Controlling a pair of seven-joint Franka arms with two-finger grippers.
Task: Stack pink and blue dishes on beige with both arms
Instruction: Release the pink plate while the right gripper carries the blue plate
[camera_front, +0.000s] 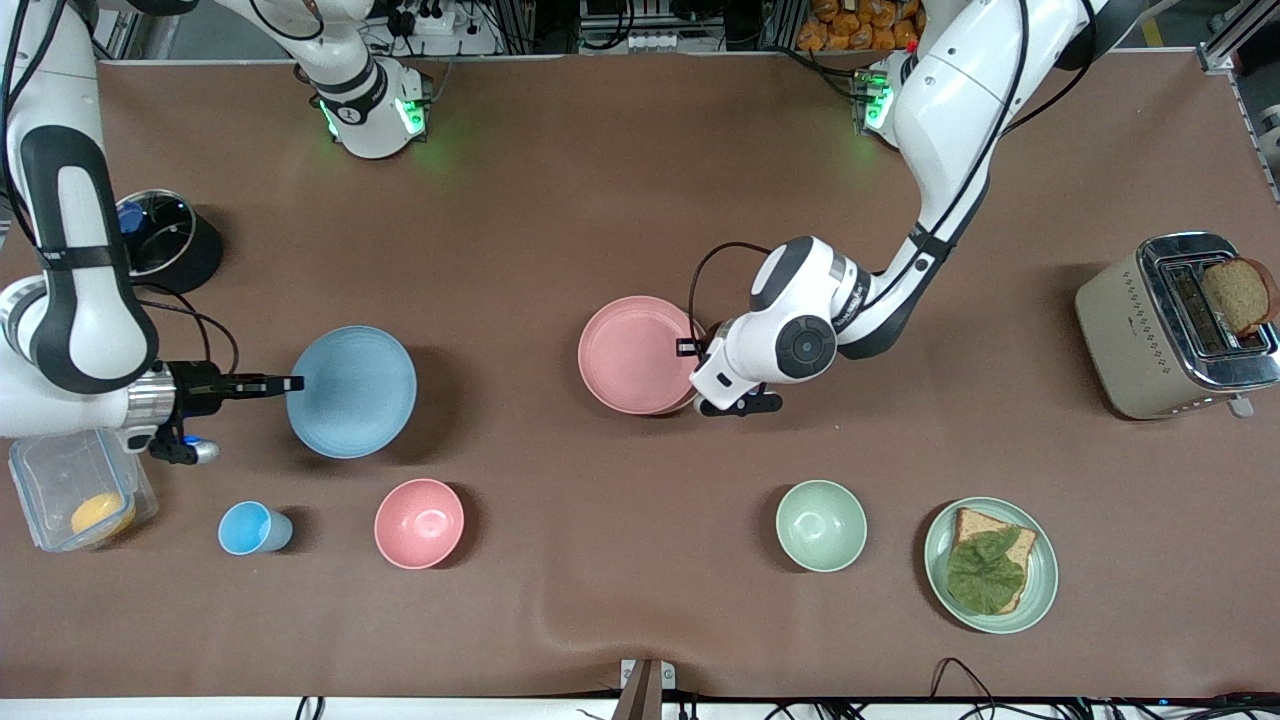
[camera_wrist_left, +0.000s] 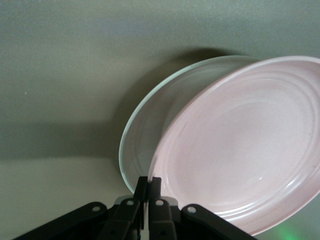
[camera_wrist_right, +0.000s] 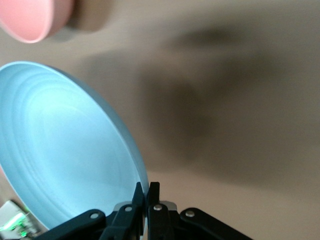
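My left gripper (camera_front: 692, 348) (camera_wrist_left: 149, 181) is shut on the rim of the pale pink plate (camera_front: 635, 353) (camera_wrist_left: 240, 145). It holds the plate tilted over the beige plate (camera_wrist_left: 147, 127), which lies on the table and looks pale in the left wrist view. In the front view the pink plate hides the beige one. Toward the right arm's end, my right gripper (camera_front: 294, 383) (camera_wrist_right: 146, 186) is shut on the rim of the light blue plate (camera_front: 352, 391) (camera_wrist_right: 65, 150). That plate is tilted up off the table and casts a shadow.
Nearer the front camera stand a blue cup (camera_front: 250, 527), a pink bowl (camera_front: 419, 523) (camera_wrist_right: 30, 17), a green bowl (camera_front: 821, 525) and a green plate (camera_front: 1042, 575) with a sandwich. A toaster (camera_front: 1140, 340), a clear container (camera_front: 60, 480) and a black pot (camera_front: 190, 250) sit at the table's ends.
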